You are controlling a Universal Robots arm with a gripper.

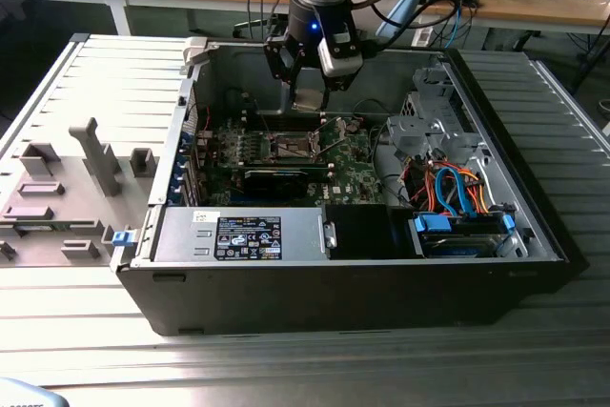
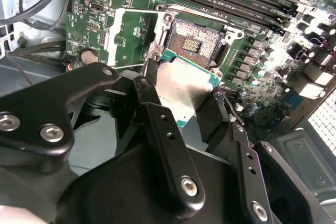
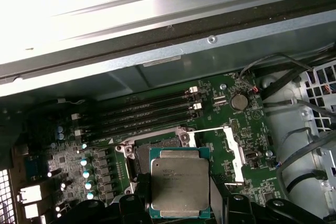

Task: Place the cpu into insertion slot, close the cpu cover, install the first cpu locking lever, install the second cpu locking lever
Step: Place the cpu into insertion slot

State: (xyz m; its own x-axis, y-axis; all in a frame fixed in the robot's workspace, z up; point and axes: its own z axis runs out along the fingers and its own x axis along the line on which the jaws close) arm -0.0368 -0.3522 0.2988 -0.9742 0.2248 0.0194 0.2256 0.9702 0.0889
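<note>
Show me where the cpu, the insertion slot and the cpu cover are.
cpu point(image 3: 179, 182): first wrist view, middle of its metal top.
insertion slot point(image 2: 195, 41): second wrist view, centre of the dark recess.
cpu cover point(image 2: 111, 35): second wrist view, a side bar of its frame.

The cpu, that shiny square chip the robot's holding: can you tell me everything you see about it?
The small flat square chip has a dull silver-grey metal top with faint print and a thin green edge around it. It faces metal side up, pinched on two opposite edges by the black gripper. It hangs well above the green circuit board, away from the dark square socket, not seated in it.
</note>
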